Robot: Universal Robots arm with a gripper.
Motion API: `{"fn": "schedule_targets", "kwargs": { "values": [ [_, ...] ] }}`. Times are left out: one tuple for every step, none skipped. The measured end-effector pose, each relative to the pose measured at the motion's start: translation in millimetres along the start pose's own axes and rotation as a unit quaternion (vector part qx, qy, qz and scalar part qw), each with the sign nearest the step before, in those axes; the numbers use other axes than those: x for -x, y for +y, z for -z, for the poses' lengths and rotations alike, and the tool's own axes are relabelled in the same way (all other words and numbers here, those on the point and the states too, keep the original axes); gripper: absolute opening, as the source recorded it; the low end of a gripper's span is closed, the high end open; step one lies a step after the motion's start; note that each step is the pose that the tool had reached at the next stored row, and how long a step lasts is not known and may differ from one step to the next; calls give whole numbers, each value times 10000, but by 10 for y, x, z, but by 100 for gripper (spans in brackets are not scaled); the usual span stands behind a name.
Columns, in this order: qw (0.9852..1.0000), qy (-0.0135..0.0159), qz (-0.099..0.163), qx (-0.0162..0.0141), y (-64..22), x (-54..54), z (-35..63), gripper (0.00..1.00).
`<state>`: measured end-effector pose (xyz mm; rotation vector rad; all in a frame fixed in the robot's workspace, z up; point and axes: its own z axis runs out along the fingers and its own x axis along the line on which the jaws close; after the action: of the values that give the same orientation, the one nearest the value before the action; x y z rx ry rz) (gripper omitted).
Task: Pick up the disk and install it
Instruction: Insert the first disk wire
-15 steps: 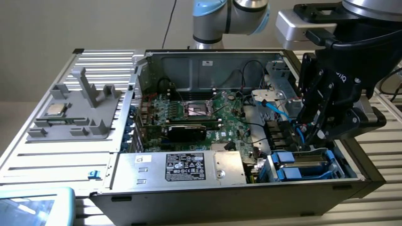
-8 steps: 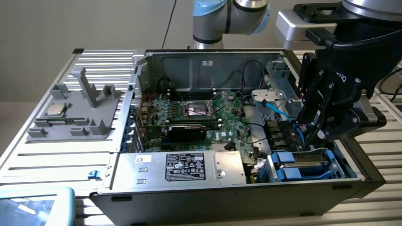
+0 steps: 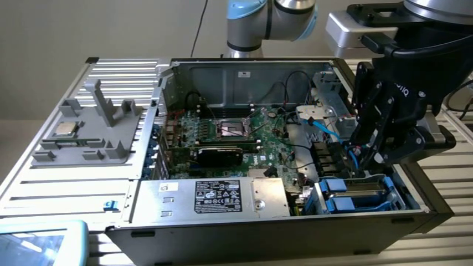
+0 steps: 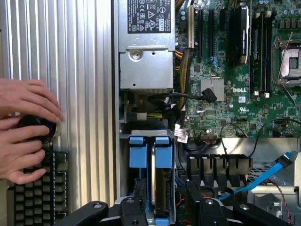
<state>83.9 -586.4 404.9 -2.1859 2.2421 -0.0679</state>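
The disk sits down in the drive bay at the near corner of the open computer case, on the exterior view's right. Its silver body lies between the bright blue carrier rails. In the wrist view the disk runs up between two blue tabs. My gripper hangs just above the bay, over the disk. My gripper has its black fingers apart; a gap shows on one side, so it is open and holds nothing.
The silver power supply box lies beside the bay. A blue cable and black wires cross close to my fingers. The motherboard fills the case floor. A grey fixture with a chip stands outside. A person's hands rest on a knob by a keyboard.
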Motion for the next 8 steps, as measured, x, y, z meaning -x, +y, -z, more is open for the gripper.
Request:
{"fn": "schedule_targets", "kwargs": {
  "values": [
    [10000, 0, 0, 0, -24, 2, -1, 46],
    [10000, 0, 0, 0, -57, 5, -3, 46],
    [10000, 0, 0, 0, -83, 9, -3, 46],
    [10000, 0, -1, -1, -110, 14, -4, 46],
    [10000, -1, -1, -1, -139, 18, -6, 46],
    [10000, -1, 0, -2, -165, 23, -6, 46],
    [10000, -1, 0, -4, -193, 29, -7, 46],
    [10000, -1, 0, -4, -222, 35, -8, 46]
  ]
}}
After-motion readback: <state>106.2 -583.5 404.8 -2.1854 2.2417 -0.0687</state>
